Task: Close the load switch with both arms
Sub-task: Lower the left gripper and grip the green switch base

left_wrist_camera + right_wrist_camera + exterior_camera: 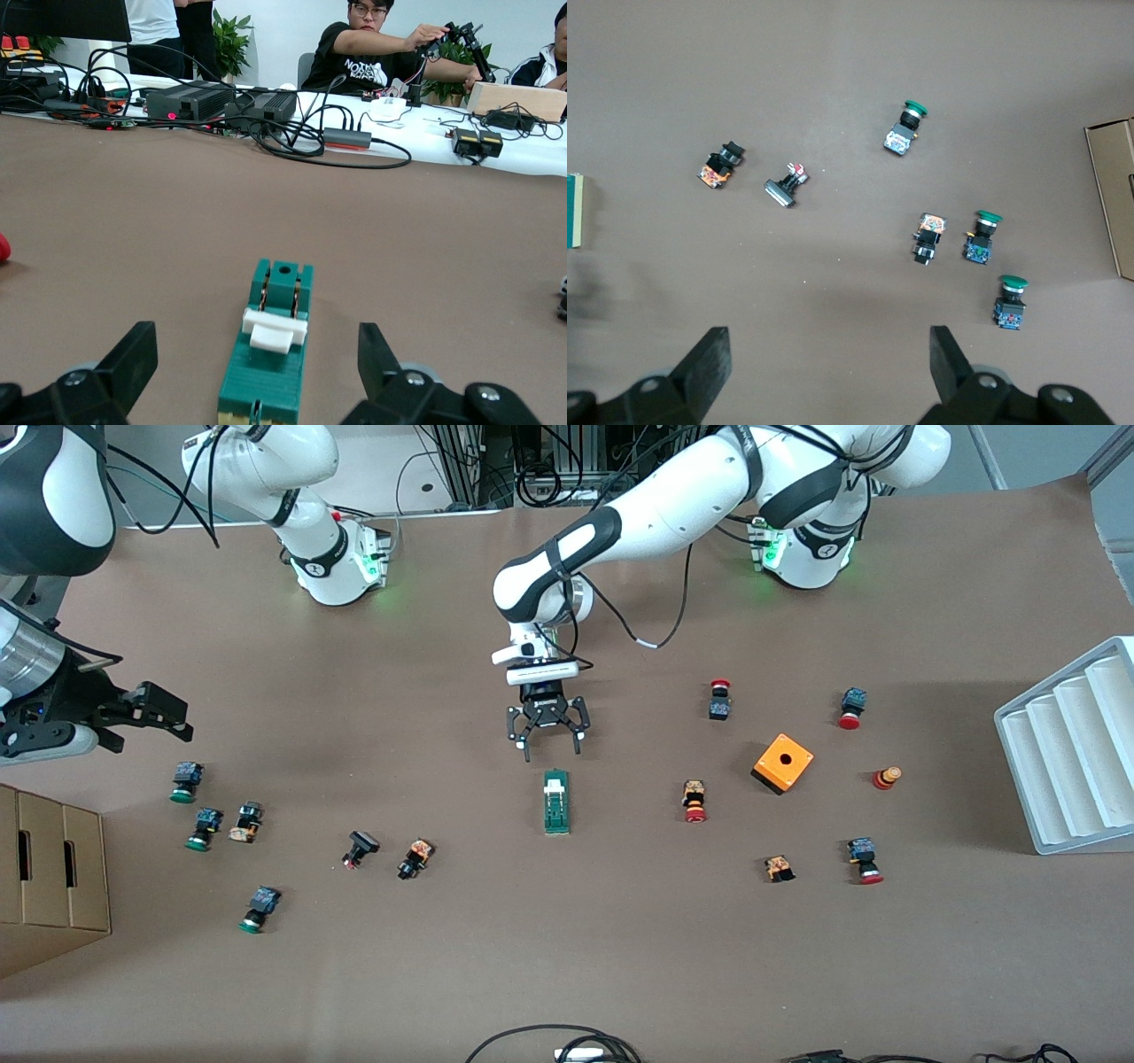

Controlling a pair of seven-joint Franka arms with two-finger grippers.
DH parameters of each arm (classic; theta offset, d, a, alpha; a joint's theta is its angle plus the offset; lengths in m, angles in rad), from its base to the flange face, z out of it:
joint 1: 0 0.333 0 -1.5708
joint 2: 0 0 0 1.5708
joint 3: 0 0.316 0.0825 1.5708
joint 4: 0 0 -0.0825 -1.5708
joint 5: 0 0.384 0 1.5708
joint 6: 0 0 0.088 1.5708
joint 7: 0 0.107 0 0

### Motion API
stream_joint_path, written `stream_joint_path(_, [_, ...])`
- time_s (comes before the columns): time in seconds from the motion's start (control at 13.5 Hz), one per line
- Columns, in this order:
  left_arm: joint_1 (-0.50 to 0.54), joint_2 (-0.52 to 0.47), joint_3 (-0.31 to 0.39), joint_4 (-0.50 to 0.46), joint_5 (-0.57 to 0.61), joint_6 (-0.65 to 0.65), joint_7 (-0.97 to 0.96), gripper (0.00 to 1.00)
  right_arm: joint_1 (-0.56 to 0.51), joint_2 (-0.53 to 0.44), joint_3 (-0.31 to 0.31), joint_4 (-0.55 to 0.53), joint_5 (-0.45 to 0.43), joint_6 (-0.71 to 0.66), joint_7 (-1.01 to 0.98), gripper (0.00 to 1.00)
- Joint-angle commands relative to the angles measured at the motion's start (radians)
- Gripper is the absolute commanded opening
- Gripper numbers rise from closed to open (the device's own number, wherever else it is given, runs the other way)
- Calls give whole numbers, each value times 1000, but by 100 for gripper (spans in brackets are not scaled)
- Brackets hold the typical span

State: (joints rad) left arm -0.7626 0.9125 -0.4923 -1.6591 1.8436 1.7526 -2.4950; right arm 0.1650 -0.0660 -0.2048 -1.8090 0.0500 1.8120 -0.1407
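The load switch [556, 802] lies mid-surface, nothing blocking it, wide left pincer [549, 731] at its 12 o'clock; push-buttons [207, 828] scatter below the wide, waiting right pincer [146, 717].

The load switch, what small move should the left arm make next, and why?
Probably lower the open left gripper a little onto the narrow dark-green load switch: it hangs over the table just short of the end with the white lever, touching nothing. The open right gripper waits over the green-capped push-buttons.
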Motion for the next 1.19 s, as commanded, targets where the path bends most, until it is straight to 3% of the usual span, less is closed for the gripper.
stream_joint_path(0.0, [-20, 25, 8, 27, 31, -22, -13, 100, -1, 11, -5, 13, -30, -25, 15, 100])
stream_joint_path(0.67, [-15, 117, 9, 76, 77, -56, -27, 100, 1, 15, -7, 23, -29, -14, 16, 100])
stream_joint_path(1.11, [-14, 155, 11, 113, 97, -56, -21, 100, 8, 90, -1, 40, -16, -7, 18, 100])
